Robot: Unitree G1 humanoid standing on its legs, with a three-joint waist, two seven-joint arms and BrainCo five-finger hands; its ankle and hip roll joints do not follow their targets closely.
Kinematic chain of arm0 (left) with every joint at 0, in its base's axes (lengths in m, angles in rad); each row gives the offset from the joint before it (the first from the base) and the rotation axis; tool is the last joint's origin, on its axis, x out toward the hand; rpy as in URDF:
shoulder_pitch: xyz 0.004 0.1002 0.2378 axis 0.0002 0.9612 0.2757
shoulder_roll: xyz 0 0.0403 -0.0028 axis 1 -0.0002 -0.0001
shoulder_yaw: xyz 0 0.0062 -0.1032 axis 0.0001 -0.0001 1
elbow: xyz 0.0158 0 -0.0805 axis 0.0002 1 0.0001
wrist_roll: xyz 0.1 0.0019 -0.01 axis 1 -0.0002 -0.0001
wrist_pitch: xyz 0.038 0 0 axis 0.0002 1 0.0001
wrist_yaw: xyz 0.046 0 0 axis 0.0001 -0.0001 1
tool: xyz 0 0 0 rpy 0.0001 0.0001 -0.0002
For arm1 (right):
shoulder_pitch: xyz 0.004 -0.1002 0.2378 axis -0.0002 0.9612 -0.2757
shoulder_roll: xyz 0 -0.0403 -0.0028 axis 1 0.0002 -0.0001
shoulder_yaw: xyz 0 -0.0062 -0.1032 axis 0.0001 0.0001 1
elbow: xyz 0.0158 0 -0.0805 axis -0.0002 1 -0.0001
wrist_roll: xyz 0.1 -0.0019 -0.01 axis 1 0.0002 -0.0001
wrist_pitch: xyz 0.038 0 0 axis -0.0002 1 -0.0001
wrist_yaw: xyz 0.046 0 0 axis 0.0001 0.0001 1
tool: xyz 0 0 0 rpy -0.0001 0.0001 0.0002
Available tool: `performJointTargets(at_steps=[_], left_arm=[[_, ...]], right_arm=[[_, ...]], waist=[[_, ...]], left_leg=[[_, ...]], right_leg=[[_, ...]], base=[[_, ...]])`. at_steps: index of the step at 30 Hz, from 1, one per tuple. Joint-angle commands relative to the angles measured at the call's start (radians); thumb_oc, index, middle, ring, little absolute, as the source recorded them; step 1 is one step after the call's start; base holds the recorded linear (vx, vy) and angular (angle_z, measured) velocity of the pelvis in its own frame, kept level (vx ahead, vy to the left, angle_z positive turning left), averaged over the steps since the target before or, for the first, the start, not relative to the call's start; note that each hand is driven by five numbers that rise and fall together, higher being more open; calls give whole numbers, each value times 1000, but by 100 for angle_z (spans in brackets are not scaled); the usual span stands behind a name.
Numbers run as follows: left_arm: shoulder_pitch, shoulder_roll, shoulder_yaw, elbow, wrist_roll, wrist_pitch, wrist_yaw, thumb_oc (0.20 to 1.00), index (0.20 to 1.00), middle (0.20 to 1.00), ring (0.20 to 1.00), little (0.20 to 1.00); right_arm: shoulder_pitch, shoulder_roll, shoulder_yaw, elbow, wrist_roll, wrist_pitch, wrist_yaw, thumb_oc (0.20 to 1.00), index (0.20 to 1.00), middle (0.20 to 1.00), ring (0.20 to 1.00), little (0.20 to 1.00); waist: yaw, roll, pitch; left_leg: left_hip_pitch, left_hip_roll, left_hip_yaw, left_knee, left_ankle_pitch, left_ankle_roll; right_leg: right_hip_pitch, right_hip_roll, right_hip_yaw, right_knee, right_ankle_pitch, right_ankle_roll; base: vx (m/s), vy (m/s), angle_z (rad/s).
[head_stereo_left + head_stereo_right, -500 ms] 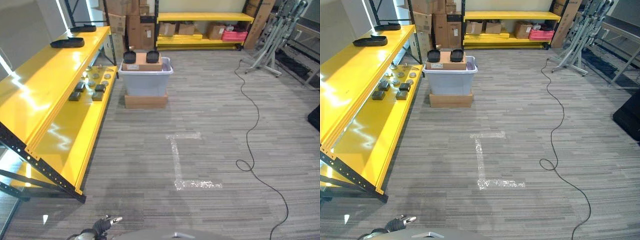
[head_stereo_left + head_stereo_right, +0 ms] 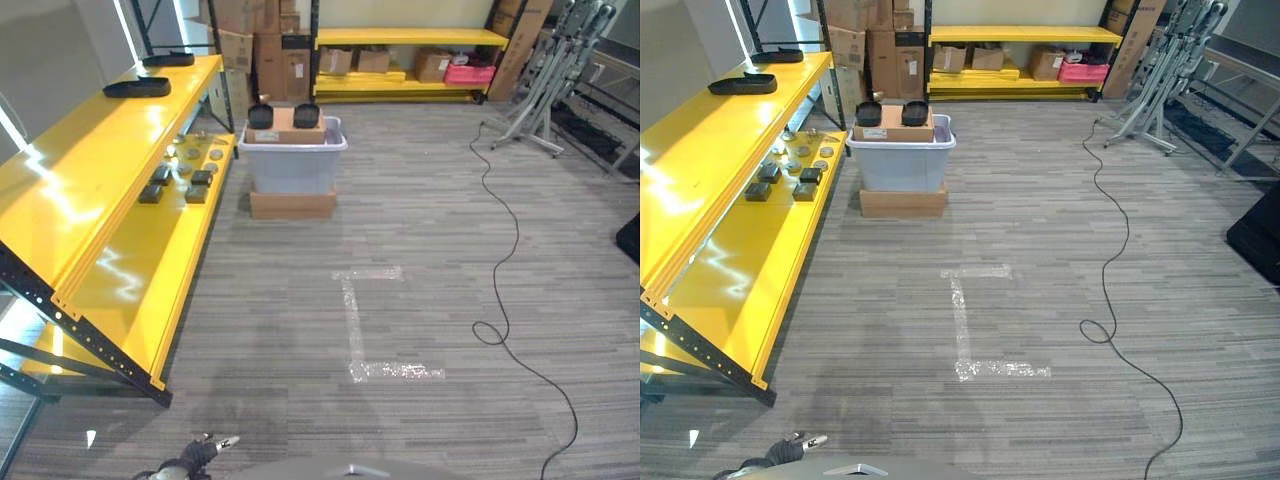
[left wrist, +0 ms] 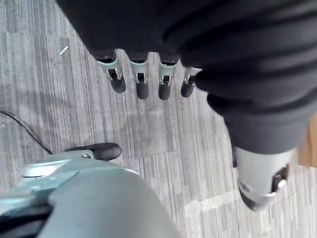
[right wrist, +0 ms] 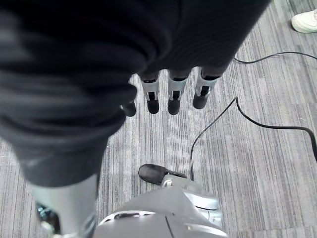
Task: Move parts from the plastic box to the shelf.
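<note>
A grey plastic box (image 2: 292,160) stands far ahead on a flat cardboard box (image 2: 292,204). Across its top lies a brown carton carrying two black parts (image 2: 261,115) (image 2: 306,113). The long yellow shelf (image 2: 100,190) runs along the left; several small dark and round parts (image 2: 180,178) lie on its lower level beside the box. My left hand (image 2: 200,452) hangs low at the near edge of the floor, its fingers (image 3: 142,84) straight and empty. My right hand's fingers (image 4: 173,94) also hang straight over the carpet, holding nothing.
Two black trays (image 2: 135,87) (image 2: 167,59) rest on the shelf's top level. Another yellow rack (image 2: 410,35) with cartons lines the back wall, metal stands (image 2: 545,70) at back right. White tape marks (image 2: 360,320) cross the carpet. A person's shoe (image 4: 307,21) shows nearby.
The whole picture has shifted down a touch, so the camera moved. My left hand sits slightly lower at the bottom edge. Nothing else has moved.
</note>
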Motion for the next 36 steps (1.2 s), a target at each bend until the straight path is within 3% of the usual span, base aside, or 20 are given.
performJointTargets(at_steps=[1, 15, 26, 31, 34, 36], left_arm=[[-70, -24, 8, 84, 27, 14, 42, 1000, 1000, 1000, 1000, 1000], [-74, -33, 20, 123, 50, 66, 142, 1000, 1000, 1000, 1000, 1000], [-61, -26, 16, 132, 74, 78, 162, 1000, 1000, 1000, 1000, 1000], [-58, -16, 12, 126, 85, 97, 166, 1000, 1000, 1000, 1000, 1000], [-69, 5, 9, 122, 72, 108, 158, 1000, 1000, 1000, 1000, 1000], [-69, 15, 13, 120, 68, 105, 150, 1000, 1000, 1000, 1000, 1000]], right_arm=[[-38, 13, 19, 47, 29, 7, -9, 1000, 1000, 1000, 1000, 1000], [-32, 10, 9, 69, 29, -11, 9, 1000, 1000, 1000, 1000, 1000], [-21, 7, -37, 75, 152, -24, 76, 1000, 1000, 1000, 1000, 1000], [-20, 1, -70, 75, 194, -68, 107, 1000, 1000, 1000, 1000, 1000], [-31, -8, -76, 35, 278, -106, 152, 1000, 1000, 1000, 1000, 1000], [-33, -15, -79, 15, 285, -115, 154, 1000, 1000, 1000, 1000, 1000]], waist=[[16, -11, 14], [12, -17, 11], [-1, -11, 28], [-12, 4, 46], [-27, 6, 98], [-27, 9, 119]], left_leg=[[-2, -1, 45, 9, -99, 7], [-4, -13, 34, 14, -105, 13], [-13, -47, 16, 52, -133, 45], [-31, -63, 0, 86, -151, 81], [-71, -93, -14, 161, -179, 136], [-86, -98, -6, 191, -191, 150]], right_leg=[[-32, -40, -7, 2, -34, 81], [-36, -43, 7, 2, -28, 84], [-47, -73, 39, 33, -27, 92], [-111, -93, 59, 182, -64, 93], [-298, -110, 73, 488, 7, 111], [-375, -113, 70, 599, 42, 112]], base=[[0, 0, 0], [0, 0, 0], [51, 90, -6], [35, 136, -4], [-17, 150, -10], [2, 62, -20]])
